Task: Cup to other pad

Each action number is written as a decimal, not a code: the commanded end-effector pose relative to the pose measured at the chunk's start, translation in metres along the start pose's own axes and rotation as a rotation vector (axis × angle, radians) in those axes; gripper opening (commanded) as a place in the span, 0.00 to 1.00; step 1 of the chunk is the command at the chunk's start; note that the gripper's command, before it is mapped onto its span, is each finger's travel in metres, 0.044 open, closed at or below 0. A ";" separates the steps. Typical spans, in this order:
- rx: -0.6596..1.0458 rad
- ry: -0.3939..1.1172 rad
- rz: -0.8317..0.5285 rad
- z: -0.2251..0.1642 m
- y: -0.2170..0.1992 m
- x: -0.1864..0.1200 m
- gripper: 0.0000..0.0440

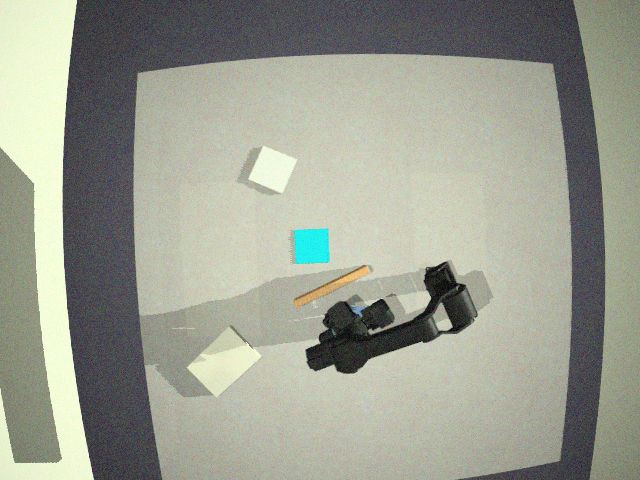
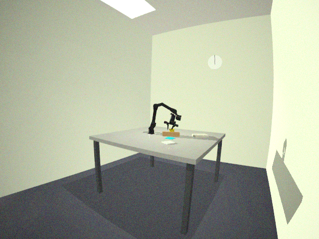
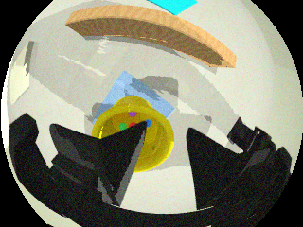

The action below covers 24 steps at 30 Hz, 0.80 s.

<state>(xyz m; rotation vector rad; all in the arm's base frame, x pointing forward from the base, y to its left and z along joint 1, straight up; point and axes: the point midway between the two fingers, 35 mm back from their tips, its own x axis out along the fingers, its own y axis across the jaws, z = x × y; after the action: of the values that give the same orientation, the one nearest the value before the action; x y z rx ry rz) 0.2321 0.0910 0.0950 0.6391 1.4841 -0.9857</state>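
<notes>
The hand point(image 1: 360, 312) point(image 2: 170, 129) point(image 3: 167, 129) is released, its parted fingers over the yellow cup point(image 2: 171, 130) point(image 3: 156, 142), which holds coloured marbles at the blue pad point(image 1: 357, 311) point(image 3: 114, 96). Seen from above, an orange-brown bar point(image 1: 332, 286) point(image 2: 170, 134) point(image 3: 151, 27) lies between ten and eleven o'clock of the hand, with the cyan pad point(image 1: 311, 245) point(image 2: 170, 138) point(image 3: 176, 5) and a white block point(image 1: 272, 169) point(image 2: 168, 142) farther towards eleven, and a cream block point(image 1: 223, 361) point(image 2: 200, 135) point(image 3: 20, 78) towards eight. The grey counter point(image 1: 465, 403) point(image 2: 144, 144) stands on a dark floor point(image 1: 103, 232) point(image 2: 128, 195) among pale walls, a round clock point(image 2: 215, 62) hanging at one o'clock in the exterior view.
</notes>
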 end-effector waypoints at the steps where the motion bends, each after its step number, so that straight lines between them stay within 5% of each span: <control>1: -0.024 -0.003 -0.021 0.000 -0.001 0.012 0.45; 6: -0.068 0.000 -0.033 -0.002 -0.001 0.027 0.44; 15: -0.112 -0.016 -0.006 0.003 -0.001 0.030 0.03; 24: -0.080 -0.006 0.046 0.008 -0.002 0.010 0.00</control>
<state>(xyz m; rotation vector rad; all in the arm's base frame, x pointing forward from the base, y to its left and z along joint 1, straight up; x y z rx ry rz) 0.2312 0.0819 0.0798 0.5879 1.4975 -0.8958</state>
